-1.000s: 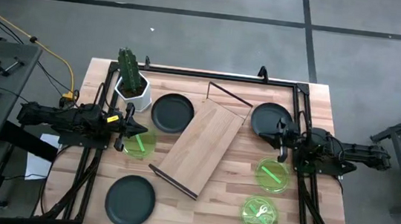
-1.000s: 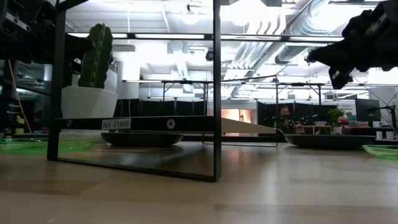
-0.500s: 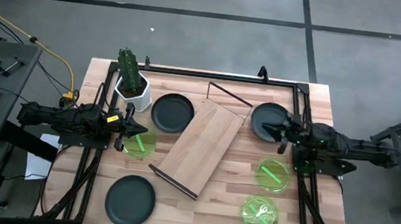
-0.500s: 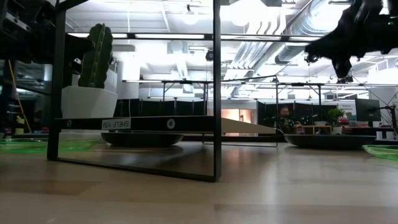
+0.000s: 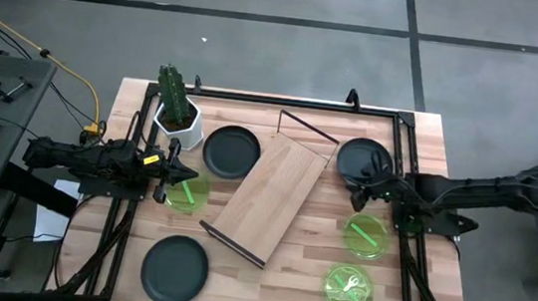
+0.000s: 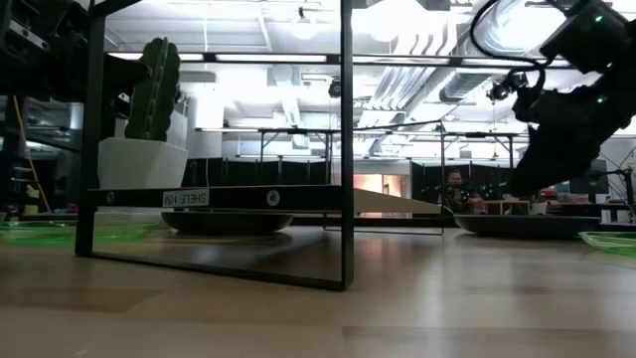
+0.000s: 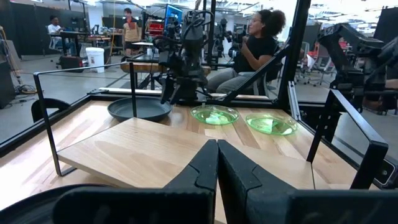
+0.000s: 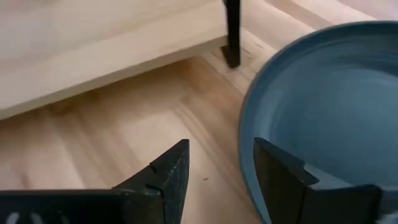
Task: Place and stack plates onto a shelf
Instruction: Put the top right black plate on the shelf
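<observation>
The shelf (image 5: 274, 196) stands aslant at mid-table. Three dark plates lie flat on the table: one at far right (image 5: 363, 160), one beside the cactus (image 5: 231, 152), one near left (image 5: 174, 268). Three green plates (image 5: 187, 194) (image 5: 367, 235) (image 5: 348, 287) also lie flat. My right gripper (image 8: 221, 174) is open and low at the far-right dark plate's rim (image 8: 249, 137), on the side toward the shelf. One finger is over the plate's bowl and the other over the table outside it, and I see no touch. My left gripper (image 7: 216, 163) is shut on nothing and hovers by the left green plate.
A white pot with a cactus (image 5: 175, 111) stands at the far left. A black frame (image 5: 304, 102) runs along the table's edges. The shelf's black end leg (image 8: 231, 37) stands just beyond the right gripper. People sit in the room beyond the table (image 7: 258, 43).
My right gripper has come down from above the far-right dark plate to that plate's rim on the shelf side. It has tipped its fingers downward and opened. The plates and the shelf have not moved.
</observation>
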`<state>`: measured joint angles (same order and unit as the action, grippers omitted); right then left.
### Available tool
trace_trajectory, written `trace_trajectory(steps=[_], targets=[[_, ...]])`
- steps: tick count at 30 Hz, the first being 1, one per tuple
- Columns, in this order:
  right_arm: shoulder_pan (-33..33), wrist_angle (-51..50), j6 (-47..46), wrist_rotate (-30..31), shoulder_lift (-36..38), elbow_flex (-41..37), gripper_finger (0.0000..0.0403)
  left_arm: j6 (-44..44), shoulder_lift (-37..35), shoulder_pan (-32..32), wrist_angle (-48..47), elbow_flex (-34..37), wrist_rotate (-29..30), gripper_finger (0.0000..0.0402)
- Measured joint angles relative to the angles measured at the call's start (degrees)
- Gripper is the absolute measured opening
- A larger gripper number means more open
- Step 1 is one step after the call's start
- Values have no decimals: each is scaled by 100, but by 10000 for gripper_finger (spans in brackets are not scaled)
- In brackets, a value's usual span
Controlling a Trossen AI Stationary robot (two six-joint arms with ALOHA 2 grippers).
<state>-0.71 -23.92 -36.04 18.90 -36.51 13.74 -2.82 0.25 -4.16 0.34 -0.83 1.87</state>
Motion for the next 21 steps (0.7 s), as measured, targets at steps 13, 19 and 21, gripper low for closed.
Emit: trace_trajectory(steps=[13,19,21], targets=[[0,391,306,314,-1017,0,161,1,0,2,0,1,0,0],[0,456,403,318,-1407,0,161,0,0,1,2,1,1,0],[0,540,459,322,-1525,0,161,1,0,0,0,0,0,0]])
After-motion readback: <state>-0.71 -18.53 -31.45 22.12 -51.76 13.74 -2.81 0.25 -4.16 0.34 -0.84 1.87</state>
